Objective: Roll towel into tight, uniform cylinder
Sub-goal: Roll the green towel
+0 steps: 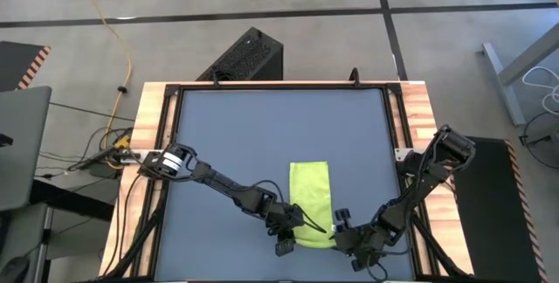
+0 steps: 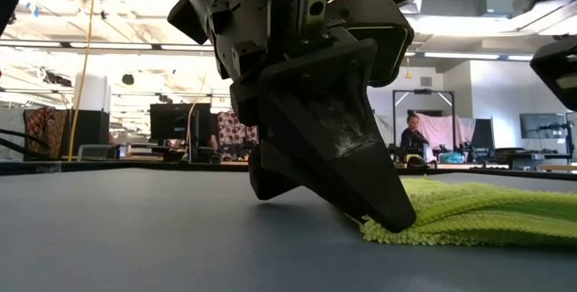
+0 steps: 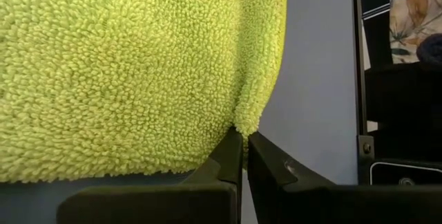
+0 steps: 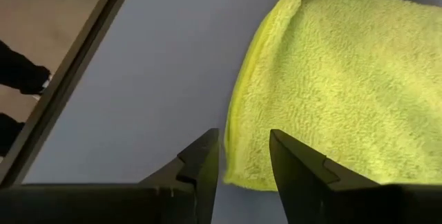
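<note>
- The towel (image 1: 312, 203) is seen lying flat on the dark blue-grey mat (image 1: 262, 134), in the near middle of the table, its long axis running from near to far.
- Its near short edge lies between the two grippers, so any roll would be judged to start there and travel towards the far side, along that long axis.
- The left gripper (image 1: 288, 229) is set at the towel's near left corner. In the left wrist view its fingers (image 3: 231, 156) are nearly closed, pinching the towel's corner (image 3: 246, 122) between their tips.
- The right gripper (image 4: 243, 156) is set at the near right corner, with its fingers apart and straddling the towel's edge (image 4: 238, 124); nothing is gripped by it yet.
- Both arms are about equally near the towel, one at each near corner. The right grip is judged to be the step outstanding before the edge can be lifted evenly.
- The towel is a bright lime, looped-pile cloth, apparently folded into a narrow strip. It is not yet rolled, though the low view shows its near edge (image 2: 397, 229) slightly raised under the left gripper.
</note>
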You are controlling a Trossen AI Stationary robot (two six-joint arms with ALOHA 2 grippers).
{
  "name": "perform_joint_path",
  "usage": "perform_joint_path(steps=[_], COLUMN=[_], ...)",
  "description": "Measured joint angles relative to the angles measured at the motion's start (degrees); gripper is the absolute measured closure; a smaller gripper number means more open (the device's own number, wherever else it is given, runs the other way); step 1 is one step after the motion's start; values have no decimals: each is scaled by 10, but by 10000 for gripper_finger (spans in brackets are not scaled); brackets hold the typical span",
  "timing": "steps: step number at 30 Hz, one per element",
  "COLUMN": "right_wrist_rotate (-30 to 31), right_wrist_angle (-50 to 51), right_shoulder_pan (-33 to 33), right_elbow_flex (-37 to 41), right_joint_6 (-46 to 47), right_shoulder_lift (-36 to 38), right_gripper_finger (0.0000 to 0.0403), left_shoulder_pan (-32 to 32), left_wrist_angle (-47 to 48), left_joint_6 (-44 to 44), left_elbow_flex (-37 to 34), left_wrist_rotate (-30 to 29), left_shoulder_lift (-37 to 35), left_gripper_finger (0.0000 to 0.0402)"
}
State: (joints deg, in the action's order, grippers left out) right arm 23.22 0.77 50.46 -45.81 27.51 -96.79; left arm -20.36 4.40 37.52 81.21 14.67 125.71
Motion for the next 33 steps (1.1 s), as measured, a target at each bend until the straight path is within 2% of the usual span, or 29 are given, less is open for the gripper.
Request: perform_joint_path(steps=[4, 10, 22, 26, 31, 33], right_wrist_rotate=[-6, -5, 1, 1, 1, -1], right_wrist_angle=[-37, -38, -90, -69, -52, -51], right_shoulder_pan=[-2, -2, -2, -2, -2, -2], right_elbow_flex=[23, 24, 23, 22, 22, 22], right_joint_6=[8, -8, 12, 40, 87, 103], right_shoulder_lift=[-1, -1, -54, -55, -55, -55], right_gripper_finger=[246, 246, 252, 289, 375, 387], left_shoulder_pan=[0, 0, 0, -1, -9, -9], left_wrist_angle=[0, 0, -3, -1, 0, 1], left_joint_6=[0, -3, -1, 2, 2, 2], left_elbow_flex=[0, 0, 0, 0, 0, 0], left_wrist_rotate=[0, -3, -4, 10, 31, 36], left_shoulder_lift=[0, 0, -1, -1, -1, -1], left_gripper_finger=[401, 401, 401, 401, 401, 401])
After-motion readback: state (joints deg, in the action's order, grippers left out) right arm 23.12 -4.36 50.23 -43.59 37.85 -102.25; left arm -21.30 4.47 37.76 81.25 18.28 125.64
